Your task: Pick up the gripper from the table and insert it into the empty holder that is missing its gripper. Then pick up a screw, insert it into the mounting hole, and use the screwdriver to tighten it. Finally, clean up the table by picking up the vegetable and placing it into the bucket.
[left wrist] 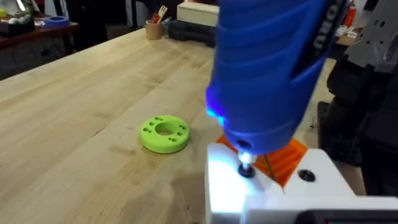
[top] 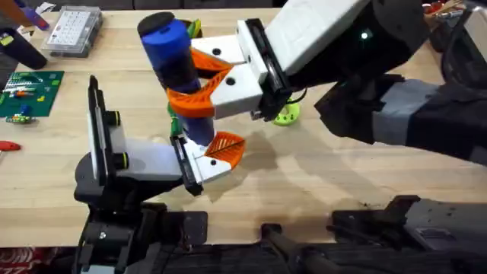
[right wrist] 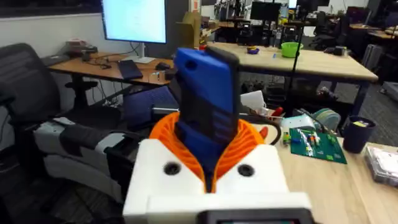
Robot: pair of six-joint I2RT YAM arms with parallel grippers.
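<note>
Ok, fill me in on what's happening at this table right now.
The right pincer is shut on the blue screwdriver, held upright with its bit down over the white finger piece on the holder. The left wrist view shows the bit at the mounting hole, with the tool's light on. A lime-green disc lies on the table nearby.

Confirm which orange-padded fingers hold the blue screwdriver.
The right gripper: its large fingers, reaching in from the right, clamp the screwdriver by its barrel. The small gripper on the holder just sits under the bit.
</note>
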